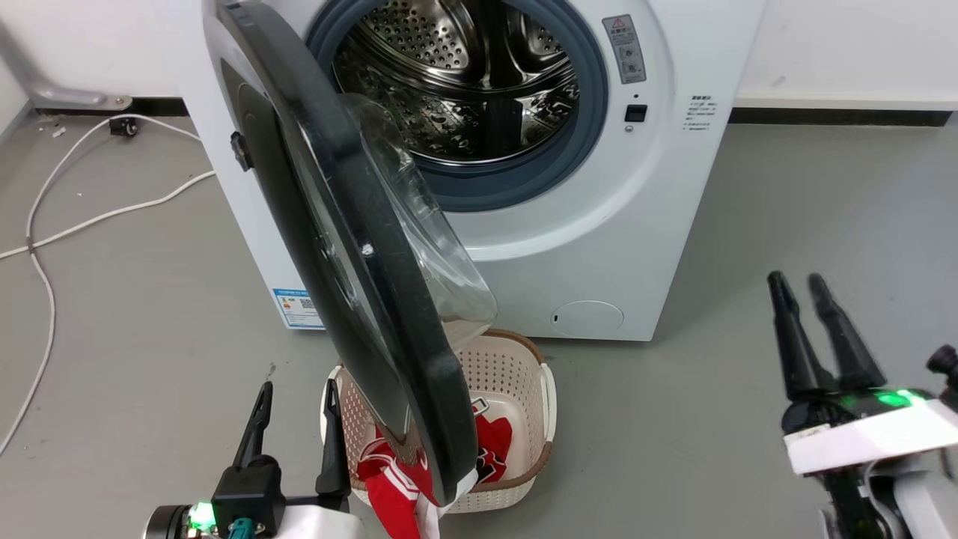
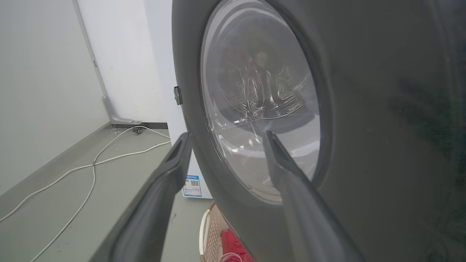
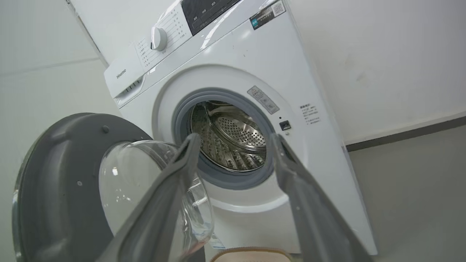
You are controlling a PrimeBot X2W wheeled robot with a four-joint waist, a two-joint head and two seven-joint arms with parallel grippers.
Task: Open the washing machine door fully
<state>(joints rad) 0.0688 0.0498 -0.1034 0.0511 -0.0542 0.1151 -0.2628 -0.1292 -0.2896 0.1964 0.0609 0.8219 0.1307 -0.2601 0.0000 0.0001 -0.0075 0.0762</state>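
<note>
Washing machine door (image 1: 322, 224) stands half-swung, left of centre in the head view, above a laundry basket (image 1: 550, 389). Left gripper (image 1: 298, 389), fingers spread, sits lower left by its outer face; best hook the free edge and sweep leftward. Right gripper (image 1: 795, 299), also spread, hangs lower right.

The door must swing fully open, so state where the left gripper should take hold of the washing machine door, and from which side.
Probably the washing machine door by its black rim at the free edge, farthest from the hinge. Bring the open left gripper in from the outer face, straddling that edge; the glass bowl bulging on the inner face is smooth and rounded.
</note>
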